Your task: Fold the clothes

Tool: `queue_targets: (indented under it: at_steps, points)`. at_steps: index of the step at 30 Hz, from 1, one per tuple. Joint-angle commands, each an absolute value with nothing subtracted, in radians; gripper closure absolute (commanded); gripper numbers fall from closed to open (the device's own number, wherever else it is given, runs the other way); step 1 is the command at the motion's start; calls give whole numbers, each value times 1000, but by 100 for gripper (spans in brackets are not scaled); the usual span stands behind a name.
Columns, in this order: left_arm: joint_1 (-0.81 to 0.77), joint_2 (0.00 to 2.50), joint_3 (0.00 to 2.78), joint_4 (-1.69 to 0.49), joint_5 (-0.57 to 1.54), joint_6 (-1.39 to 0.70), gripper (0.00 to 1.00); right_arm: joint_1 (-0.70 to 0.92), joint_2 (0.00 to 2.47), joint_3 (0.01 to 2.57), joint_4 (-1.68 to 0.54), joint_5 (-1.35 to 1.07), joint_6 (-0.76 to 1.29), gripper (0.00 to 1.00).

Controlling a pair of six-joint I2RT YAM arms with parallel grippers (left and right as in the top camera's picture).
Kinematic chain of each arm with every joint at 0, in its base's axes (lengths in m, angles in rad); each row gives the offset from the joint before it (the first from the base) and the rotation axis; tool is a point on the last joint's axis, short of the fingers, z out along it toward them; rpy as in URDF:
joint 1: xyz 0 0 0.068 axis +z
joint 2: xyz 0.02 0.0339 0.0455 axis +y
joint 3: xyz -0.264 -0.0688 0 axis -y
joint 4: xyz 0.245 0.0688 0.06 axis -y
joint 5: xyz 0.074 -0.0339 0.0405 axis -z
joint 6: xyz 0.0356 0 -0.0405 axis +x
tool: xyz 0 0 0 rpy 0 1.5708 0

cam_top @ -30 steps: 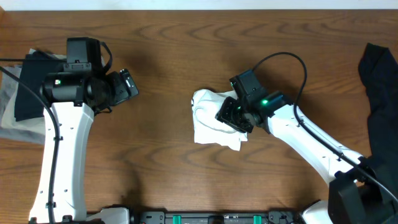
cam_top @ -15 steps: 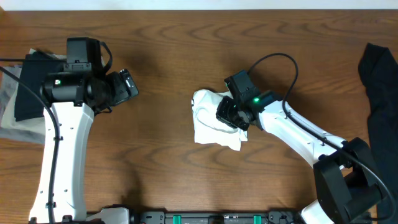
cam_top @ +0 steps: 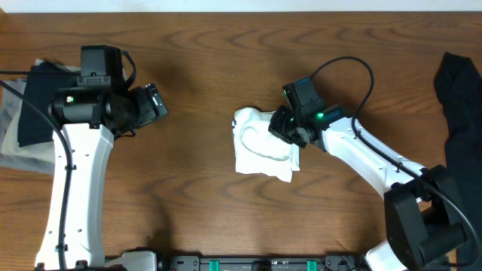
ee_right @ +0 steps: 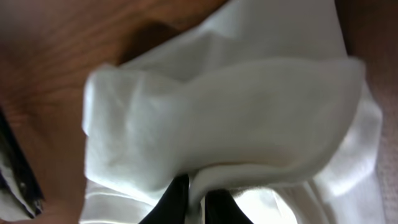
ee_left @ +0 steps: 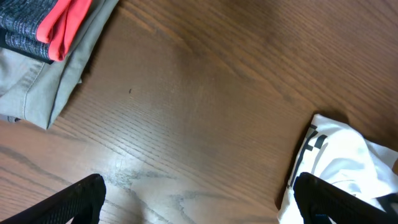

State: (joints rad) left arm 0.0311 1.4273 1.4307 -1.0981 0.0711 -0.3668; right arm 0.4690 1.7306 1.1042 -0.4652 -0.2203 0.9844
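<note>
The right gripper (cam_top: pixel 282 128) pinches a raised fold of the white T-shirt (cam_top: pixel 260 150) at mid-table, its two dark fingers (ee_right: pixel 169 202) drawn together with a ridge of cloth caught between them, as the right wrist view shows. The rest of the soft, wrinkled shirt spreads out ahead of those jaws and to either side of them, bunched into a loose heap on the wooden table (cam_top: pixel 196 60), with most of the heap lying beyond the fingertips and away from the arm. The left gripper (cam_top: pixel 154 105) hangs over bare wood with its jaws spread wide and nothing between them. In its wrist view the two fingers stand at the opposite lower corners of the frame. From those open jaws the shirt lies ahead and off to one side, apart from both fingers, with a dark printed mark showing on the edge nearest them. Ahead on the other side of the left jaws sit the olive-grey garments (ee_left: pixel 50 81), with a black garment with a red-and-grey band (ee_left: pixel 59 25) on top. A dark garment (cam_top: pixel 459 98) lies at the table's right edge behind the right arm.
</note>
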Motion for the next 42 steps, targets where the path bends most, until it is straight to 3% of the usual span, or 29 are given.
queue_targets:
  at_steps: [1, 9, 38, 42]
  points:
    - [35, 1433, 1419, -1102, 59, -368, 2, 448, 1719, 1126, -441, -210, 971, 91]
    - [35, 1433, 1419, -1099, 59, -368, 2, 403, 1719, 1126, -368, -172, 971, 99]
    - [35, 1434, 1419, -1100, 59, -368, 2, 397, 1721, 1125, -404, 354, 881, 96]
    - [35, 1434, 1419, -1099, 59, -368, 2, 397, 1721, 1125, -422, 379, 881, 77]
